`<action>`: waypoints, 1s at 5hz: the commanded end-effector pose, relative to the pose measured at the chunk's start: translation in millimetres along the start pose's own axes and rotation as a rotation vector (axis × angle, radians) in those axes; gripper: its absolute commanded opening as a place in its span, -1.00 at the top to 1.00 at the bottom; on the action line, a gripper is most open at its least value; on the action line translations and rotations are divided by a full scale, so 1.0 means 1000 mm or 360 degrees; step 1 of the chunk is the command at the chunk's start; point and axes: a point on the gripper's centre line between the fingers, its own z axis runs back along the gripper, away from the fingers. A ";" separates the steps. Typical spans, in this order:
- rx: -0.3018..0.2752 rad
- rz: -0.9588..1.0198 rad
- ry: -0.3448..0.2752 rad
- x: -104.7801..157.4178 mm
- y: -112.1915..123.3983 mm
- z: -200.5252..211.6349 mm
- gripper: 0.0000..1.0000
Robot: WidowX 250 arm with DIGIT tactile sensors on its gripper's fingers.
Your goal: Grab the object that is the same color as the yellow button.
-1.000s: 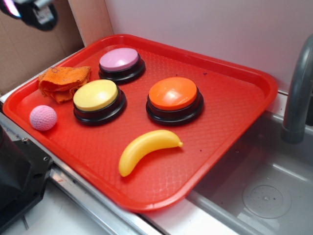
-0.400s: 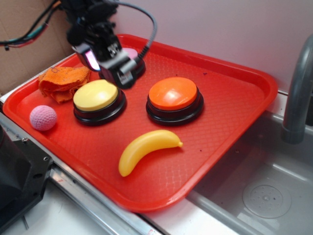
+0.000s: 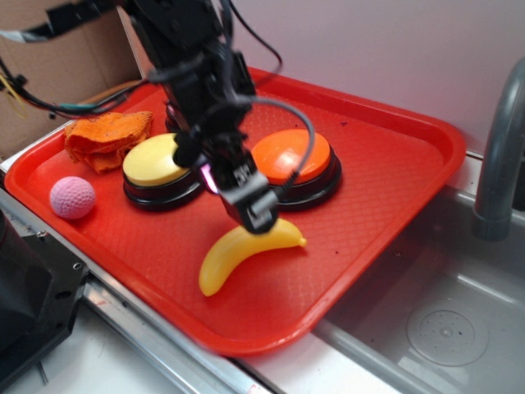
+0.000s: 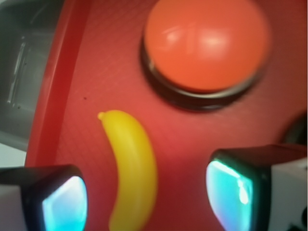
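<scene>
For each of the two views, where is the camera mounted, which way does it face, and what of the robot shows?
Exterior: off the tray's front corner, raised, looking down across it; shows arm and pincer over the banana, beside the yellow button.
Wrist: on the pincer, looking down at the tray; both fingertips show, spread open around the banana.
Shared: banana, orange button, tray.

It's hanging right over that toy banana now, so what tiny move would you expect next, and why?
Probably a short drop straight down. In the wrist view the end effector is open, with the toy banana lying on the red tray between its two fingers, nearer the left one. From the outside view it seems just above the fruit, not gripping yet. Lowering first would let the fingers close around the banana.
</scene>
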 end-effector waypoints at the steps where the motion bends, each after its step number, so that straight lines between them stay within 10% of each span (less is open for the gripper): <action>1: 0.0114 -0.0007 0.0101 -0.003 -0.009 -0.029 -1.00; 2: 0.0211 0.0031 0.0079 -0.004 -0.013 -0.026 0.50; 3: 0.0206 0.0049 0.0019 -0.005 -0.014 -0.022 1.00; 5: 0.0201 0.0115 0.0026 -0.003 -0.010 0.000 1.00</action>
